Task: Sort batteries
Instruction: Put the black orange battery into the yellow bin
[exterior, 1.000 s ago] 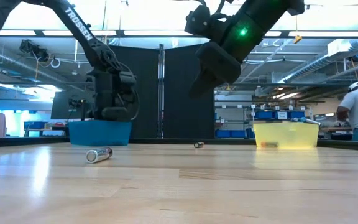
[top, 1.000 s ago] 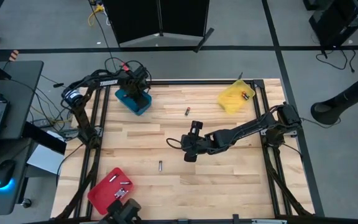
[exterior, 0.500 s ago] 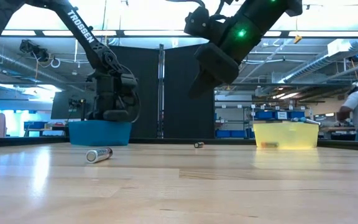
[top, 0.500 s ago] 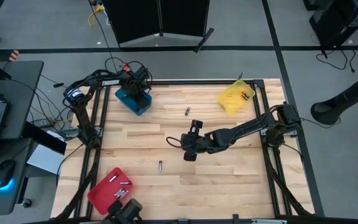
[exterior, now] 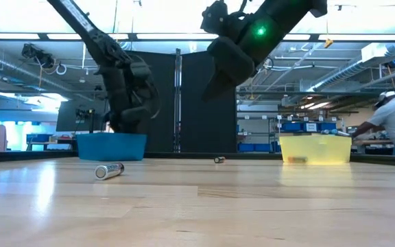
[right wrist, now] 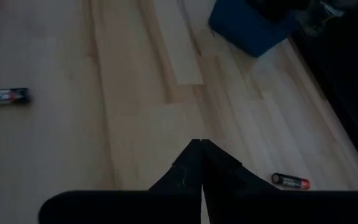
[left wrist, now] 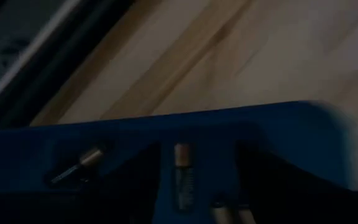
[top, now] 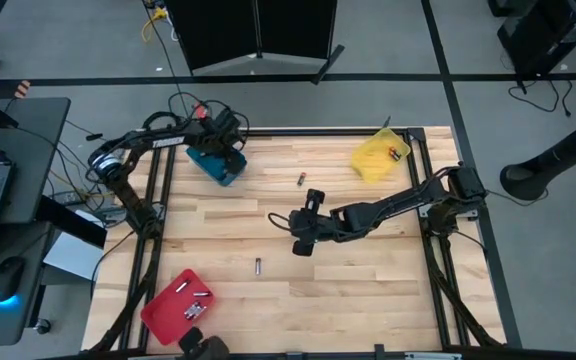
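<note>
The left arm reaches from the bench's left rear corner, its left pincer (top: 226,152) poised over the blue tray (top: 211,166); its fingers are spread open; whether they are still moving cannot be told. In the left wrist view four batteries (left wrist: 183,175) lie inside that tray. The right arm stretches from the right edge toward the bench's middle, its right pincer (top: 301,243) raised above the wood, fingers pressed together and empty. One battery (top: 258,266) lies on the bare planks near the front, another battery (top: 301,179) nearer the rear. The yellow tray (top: 373,160) sits at the right rear, the red tray (top: 168,305) at the front left. The bench (top: 368,270) is pale butcher-block wood. In the room beyond, a person (exterior: 393,123) leans over at the far right.
</note>
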